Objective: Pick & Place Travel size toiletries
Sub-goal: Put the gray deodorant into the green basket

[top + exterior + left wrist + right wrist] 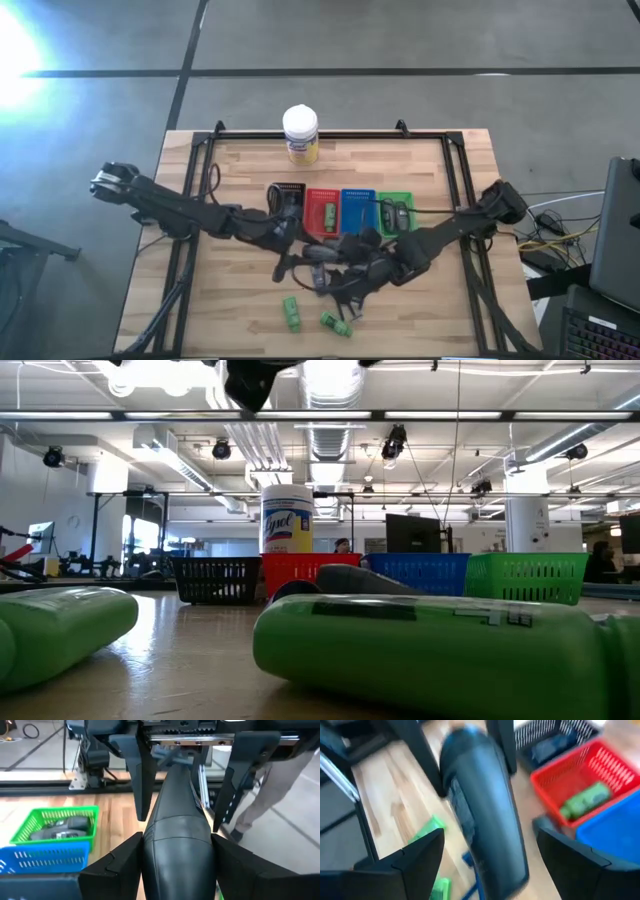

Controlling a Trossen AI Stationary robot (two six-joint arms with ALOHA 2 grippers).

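Dark grey tube [177, 845] is mid-handover above the bench [240, 300]: left claw [175, 857] grips one end, right claw [490, 855] spreads wide. Next, probably tray it.

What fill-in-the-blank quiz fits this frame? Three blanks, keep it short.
1. The left tool is shut on the dark grey tube; the right tool around it stands ___.
2. The red tray holds a bottle coloured ___.
3. Loose green bottles on the table number ___.
Missing words: open; green; two.
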